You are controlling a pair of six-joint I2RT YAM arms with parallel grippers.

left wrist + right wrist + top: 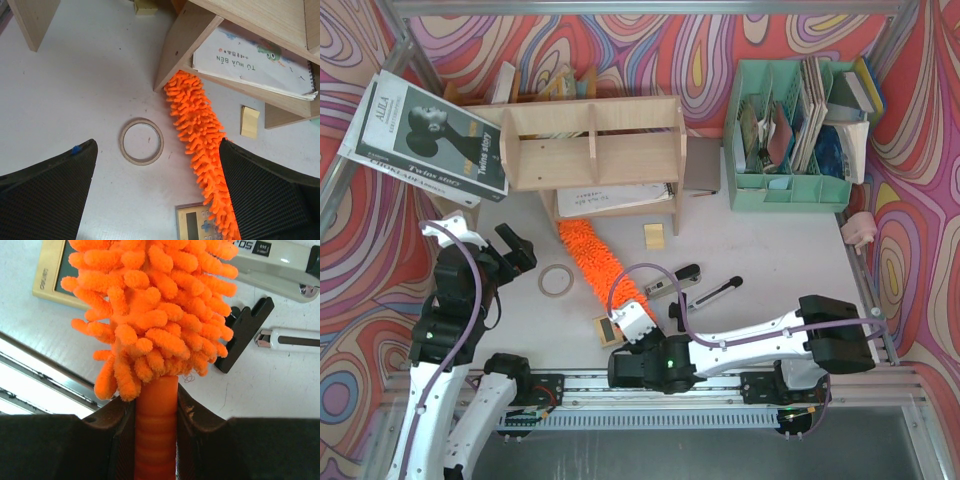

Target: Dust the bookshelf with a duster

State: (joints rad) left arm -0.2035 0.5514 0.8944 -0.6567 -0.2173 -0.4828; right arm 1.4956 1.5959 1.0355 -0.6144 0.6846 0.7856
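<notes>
The light plywood bookshelf [590, 150] stands at the back middle, with a spiral notebook [615, 197] on its lower tier. The orange fluffy duster [592, 262] slants from the shelf's lower left corner down toward the front. My right gripper [625, 325] is shut on its smooth orange handle [156, 415], just below the fluffy head [150, 305]. In the left wrist view the duster's tip [182, 85] touches the foot of the bookshelf's side panel [182, 45]. My left gripper [156, 145] hangs open to the left of the duster, holding nothing.
A cardboard tape ring [556, 281] lies left of the duster and a beige calculator [609, 330] lies under its lower end. A stapler [670, 280], a black-handled tool [715, 293] and a yellow sticky pad [654, 236] lie to the right. Mint-green file organiser [790, 190] back right; magazine [425, 140] back left.
</notes>
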